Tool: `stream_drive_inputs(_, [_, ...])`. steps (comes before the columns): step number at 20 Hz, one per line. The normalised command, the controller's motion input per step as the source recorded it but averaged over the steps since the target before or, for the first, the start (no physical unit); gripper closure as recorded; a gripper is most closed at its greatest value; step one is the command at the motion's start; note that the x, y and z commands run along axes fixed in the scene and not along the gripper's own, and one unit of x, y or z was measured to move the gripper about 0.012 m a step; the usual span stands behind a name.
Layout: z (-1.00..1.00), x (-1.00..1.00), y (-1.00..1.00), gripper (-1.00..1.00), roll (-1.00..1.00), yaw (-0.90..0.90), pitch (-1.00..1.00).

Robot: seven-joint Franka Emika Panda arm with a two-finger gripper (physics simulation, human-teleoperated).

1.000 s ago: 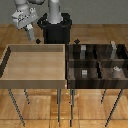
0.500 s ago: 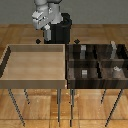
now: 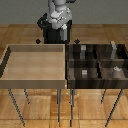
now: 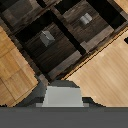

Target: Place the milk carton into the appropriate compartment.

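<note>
1. While the light tan bin (image 3: 35, 65) stands where it stood 1 second ago, on the exterior view's left on thin legs, nothing lies in it.
2. Touching its side on the exterior view's right, the dark bin (image 3: 97, 67) with its 4 striped wooden cells has not shifted either.
3. Behind both bins the arm (image 3: 57, 20) has changed most. 1 second ago it leaned over the far corner of the tan bin. Now it is bunched up near the line where the 2 bins meet, further toward the exterior view's right.
4. In the dark bin, the compartment (image 3: 92, 70) is the far cell next to the tan bin, and a tall grey block (image 3: 85, 73) sits in it.
5. Seen from the wrist, the pincer (image 4: 62, 102) is closed on the milk carton (image 4: 62, 94). The carton is a pale box between dark grey parts, held high above the bins and not in any cell.
6. Beyond the carton, the wrist view shows 2 dark cells, each with a small grey block (image 4: 47, 36).
</note>
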Motion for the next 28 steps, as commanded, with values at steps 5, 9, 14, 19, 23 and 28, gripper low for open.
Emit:
stream_drive_inputs(5, [0.0,0.0,1.0,1.0,0.0,0.0,0.0])
stream_drive_inputs(9, [0.0,0.0,1.0,1.0,0.0,0.0,0.0])
stream_drive_inputs(14, [-0.8,0.0,0.2,1.0,0.0,0.0,0.0])
stream_drive_inputs(19, [-0.6,0.0,0.0,-1.0,0.0,0.0,0.0])
stream_drive_inputs(23, [0.0,0.0,0.0,-1.0,0.0,0.0,0.0])
stream_drive_inputs(28, [0.0,0.0,0.0,-1.0,0.0,0.0,0.0])
